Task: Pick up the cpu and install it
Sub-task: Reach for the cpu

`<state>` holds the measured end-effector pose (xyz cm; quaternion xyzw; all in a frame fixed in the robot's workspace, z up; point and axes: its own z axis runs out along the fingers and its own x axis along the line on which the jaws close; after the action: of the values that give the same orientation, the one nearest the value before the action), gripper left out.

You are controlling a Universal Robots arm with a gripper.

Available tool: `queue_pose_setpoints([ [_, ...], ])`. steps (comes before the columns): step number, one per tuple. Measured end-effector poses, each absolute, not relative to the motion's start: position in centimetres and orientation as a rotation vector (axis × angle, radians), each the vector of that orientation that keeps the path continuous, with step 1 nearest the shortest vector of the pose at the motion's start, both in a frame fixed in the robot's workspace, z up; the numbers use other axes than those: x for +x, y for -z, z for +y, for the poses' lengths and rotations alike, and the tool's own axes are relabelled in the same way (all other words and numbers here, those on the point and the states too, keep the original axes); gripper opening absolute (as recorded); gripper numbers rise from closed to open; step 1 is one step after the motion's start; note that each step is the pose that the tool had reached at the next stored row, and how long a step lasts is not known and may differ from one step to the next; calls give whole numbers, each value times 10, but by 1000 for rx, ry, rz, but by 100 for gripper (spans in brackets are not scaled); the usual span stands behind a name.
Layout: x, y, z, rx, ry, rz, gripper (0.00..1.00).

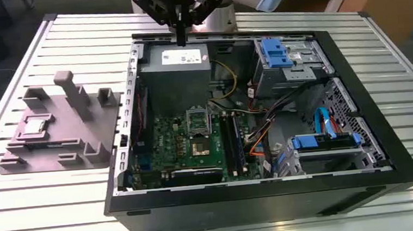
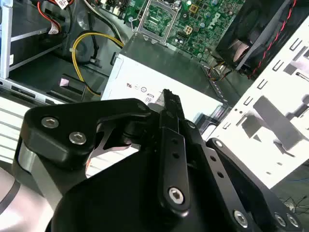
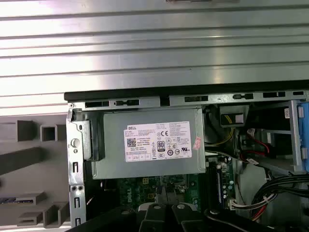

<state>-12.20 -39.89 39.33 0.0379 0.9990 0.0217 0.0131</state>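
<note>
In the exterior view the black gripper [image 1: 181, 41] hangs above the far edge of the open black computer case [image 1: 383, 152], its tips just over the big grey metal power supply box with a white label [image 1: 177, 57]. Its two fingers [image 1: 180, 34] are pressed together into one narrow bar with nothing visible between them; the second wrist view shows the same closed pair [image 2: 170, 113] above that labelled box [image 2: 159, 72]. The small flat square cpu with a shiny silver-grey metal top [image 1: 34, 126] lies well apart from the gripper, outside the case, seated in a recess of the grey moulded plastic fixture [image 1: 84, 132] on the exterior view's left. That fixture rests on the slatted aluminium table [image 1: 53, 213]. Inside the case lies the green motherboard [image 1: 172, 145], and on it the square metal-framed socket with a brownish centre [image 1: 199, 147] sits uncovered, holding no chip. In the first wrist view the power supply box [image 3: 149, 159] sits directly beyond the gripper's links [image 3: 164, 215].
</note>
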Motion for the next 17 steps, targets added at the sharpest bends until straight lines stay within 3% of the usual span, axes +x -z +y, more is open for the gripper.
queue_pose_setpoints([
  [17, -141, -393, -399, 118, -68, 3112, 10],
])
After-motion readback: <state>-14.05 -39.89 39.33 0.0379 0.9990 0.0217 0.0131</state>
